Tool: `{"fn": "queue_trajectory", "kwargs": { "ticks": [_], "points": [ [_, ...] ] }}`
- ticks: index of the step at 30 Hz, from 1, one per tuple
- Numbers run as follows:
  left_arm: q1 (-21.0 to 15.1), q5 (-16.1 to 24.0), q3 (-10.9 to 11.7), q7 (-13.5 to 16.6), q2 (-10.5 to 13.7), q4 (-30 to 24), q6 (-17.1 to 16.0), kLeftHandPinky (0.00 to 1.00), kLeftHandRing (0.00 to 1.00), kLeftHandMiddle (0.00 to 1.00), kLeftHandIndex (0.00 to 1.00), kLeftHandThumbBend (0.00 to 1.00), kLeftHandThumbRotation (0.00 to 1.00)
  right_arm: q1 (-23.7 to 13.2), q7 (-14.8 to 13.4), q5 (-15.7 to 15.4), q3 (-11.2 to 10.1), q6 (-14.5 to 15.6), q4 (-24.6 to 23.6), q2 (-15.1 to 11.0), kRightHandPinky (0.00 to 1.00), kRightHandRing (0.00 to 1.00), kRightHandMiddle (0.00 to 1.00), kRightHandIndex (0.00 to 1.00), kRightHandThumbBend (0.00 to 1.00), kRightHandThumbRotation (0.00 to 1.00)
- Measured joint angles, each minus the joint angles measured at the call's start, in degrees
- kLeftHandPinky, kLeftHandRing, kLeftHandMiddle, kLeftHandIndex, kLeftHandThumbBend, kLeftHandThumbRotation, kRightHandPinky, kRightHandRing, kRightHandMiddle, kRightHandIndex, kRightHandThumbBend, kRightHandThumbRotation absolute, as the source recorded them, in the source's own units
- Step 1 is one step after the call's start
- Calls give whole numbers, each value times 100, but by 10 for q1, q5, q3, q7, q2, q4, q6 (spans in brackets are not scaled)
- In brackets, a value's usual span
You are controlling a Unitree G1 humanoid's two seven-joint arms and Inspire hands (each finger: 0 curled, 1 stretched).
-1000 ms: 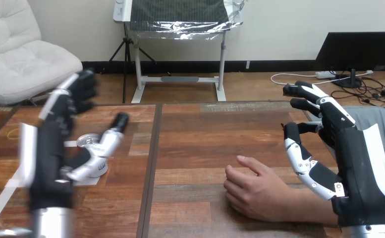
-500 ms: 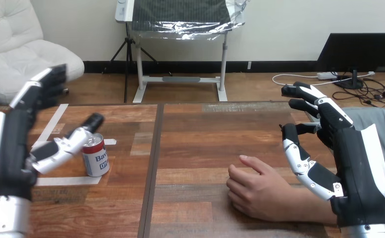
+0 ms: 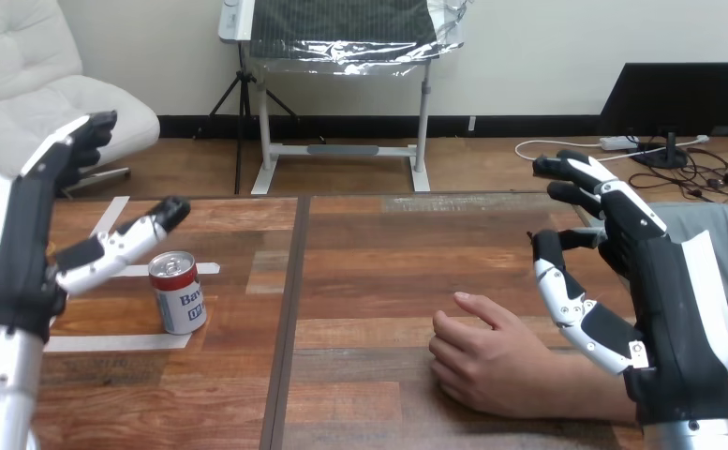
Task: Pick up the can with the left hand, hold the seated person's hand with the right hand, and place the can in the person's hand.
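L hand (image 3: 18, 267) drawn back off cylindrical metal can (image 3: 178, 292), open, empty, R hand (image 3: 669, 300) open, empty, by person's hand (image 3: 496, 366)

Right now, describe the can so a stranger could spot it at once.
On the wooden table, left of its dark seam, white tape strips mark a patch. The can stands upright there beside the left hand, the only red-and-white cylinder.

Lab setting, wooden table (image 3: 388, 253), white tape marks (image 3: 121, 343)

Open tabletop (image 3: 369, 253) around can (image 3: 178, 292), person's hand (image 3: 491, 361) well apart
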Motion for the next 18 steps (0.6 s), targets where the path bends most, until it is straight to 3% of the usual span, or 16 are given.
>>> {"fn": "queue_trajectory", "kwargs": {
  "ticks": [14,15,18],
  "points": [
    [-70,76,-48,-32,57,83,33,75,83,86,87,93,65,-6,2,0,-2,0,0,-2,60,82,89,77,25,0],
    [-101,93,-78,-51,72,112,48,76,84,87,88,93,64,-7,7,0,-3,3,0,-5,60,82,89,77,25,0],
    [-108,100,-85,-54,72,119,47,75,84,86,87,94,66,-6,7,0,-4,4,0,-6,60,83,89,77,25,0]
  ]
}}
